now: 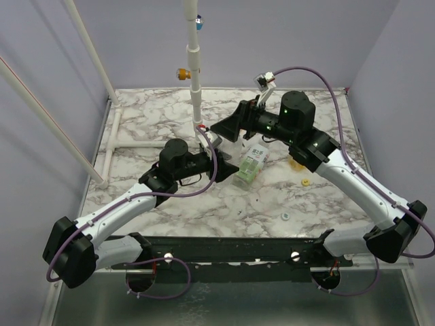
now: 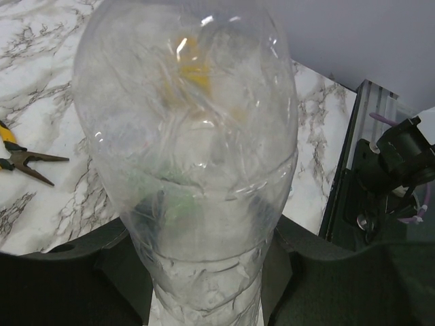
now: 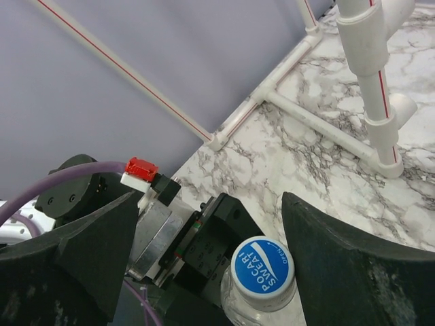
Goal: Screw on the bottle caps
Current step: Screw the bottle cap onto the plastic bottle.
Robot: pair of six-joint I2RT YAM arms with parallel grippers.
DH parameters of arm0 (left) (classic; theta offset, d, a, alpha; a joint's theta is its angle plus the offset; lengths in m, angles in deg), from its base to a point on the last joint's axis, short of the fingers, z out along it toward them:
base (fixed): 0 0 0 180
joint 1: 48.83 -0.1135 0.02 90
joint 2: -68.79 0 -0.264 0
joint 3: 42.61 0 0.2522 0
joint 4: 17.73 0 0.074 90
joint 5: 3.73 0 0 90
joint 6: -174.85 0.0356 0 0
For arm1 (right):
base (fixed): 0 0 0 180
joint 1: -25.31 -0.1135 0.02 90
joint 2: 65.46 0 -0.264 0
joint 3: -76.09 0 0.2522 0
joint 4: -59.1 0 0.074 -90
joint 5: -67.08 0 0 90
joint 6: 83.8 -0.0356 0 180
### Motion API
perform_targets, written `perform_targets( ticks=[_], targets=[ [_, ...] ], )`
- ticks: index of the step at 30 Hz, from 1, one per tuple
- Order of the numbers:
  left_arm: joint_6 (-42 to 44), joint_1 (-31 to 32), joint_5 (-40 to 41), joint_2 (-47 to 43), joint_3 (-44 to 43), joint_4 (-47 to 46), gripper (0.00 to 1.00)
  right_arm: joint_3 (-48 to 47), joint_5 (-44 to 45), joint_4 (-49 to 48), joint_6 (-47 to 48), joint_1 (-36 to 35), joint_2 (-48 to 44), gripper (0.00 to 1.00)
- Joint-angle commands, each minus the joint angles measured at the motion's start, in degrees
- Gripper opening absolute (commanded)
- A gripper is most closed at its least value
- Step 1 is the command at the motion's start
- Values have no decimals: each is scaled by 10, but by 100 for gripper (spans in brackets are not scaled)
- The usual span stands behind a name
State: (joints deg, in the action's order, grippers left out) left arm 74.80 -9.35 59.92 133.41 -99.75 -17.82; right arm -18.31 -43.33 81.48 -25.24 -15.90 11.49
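Two arms are bolted at the near edge of a marble-patterned tabletop [image 1: 170, 204], and both reach inward toward its middle: the left arm [image 1: 129, 204] from the near left, the right arm [image 1: 360, 183] from the near right. Nearest on the open surface lies a whitish cap [image 1: 286, 216], loose and well apart from either set of jaws. A yellow cap [image 1: 306, 182] lies a little farther back, just beside the right arm's forearm. Behind it a yellow object [image 1: 296, 164] shows beside the arm, mostly hidden, so what it is cannot be told. At the centre is a clear bottle [image 1: 250, 166] without a label, tilted and clamped across its body by the left jaws, whose dark fingers [image 2: 102, 272] press it from both sides. Yellow-handled pliers [image 2: 20, 157] lie flat on the tabletop off to one side in the left wrist view. A blue cap [image 3: 262, 266], printed POCARI SWEAT, sits on the neck of the bottle; how far it is threaded on cannot be told. The right jaws stand wide apart, one dark finger [image 3: 353, 272] on each side of this cap, with a visible gap between it and only one finger. Beyond the bottle a white pipe stand [image 1: 196, 75] rises upright from the tabletop and carries an orange knob [image 1: 182, 73]. White pipe rails [image 3: 326, 125] run along the far and left edges, against pale lilac walls [image 1: 285, 41].
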Motion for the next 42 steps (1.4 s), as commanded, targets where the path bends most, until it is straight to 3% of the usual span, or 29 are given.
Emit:
perform_targets(
  ticks=[1, 18, 29, 42],
  targets=[
    [-16, -16, 26, 6, -7, 5, 0, 22, -17, 5, -16, -10, -35, 87],
    [-2, -42, -11, -28, -3, 27, 0, 74, 58, 47, -12, -10, -124, 85],
    [36, -42, -74, -62, -20, 99, 0, 2, 64, 96, 56, -8, -66, 82],
    [28, -42, -90, -65, -27, 99, 0, -3, 42, 90, 63, -7, -43, 61]
  ],
)
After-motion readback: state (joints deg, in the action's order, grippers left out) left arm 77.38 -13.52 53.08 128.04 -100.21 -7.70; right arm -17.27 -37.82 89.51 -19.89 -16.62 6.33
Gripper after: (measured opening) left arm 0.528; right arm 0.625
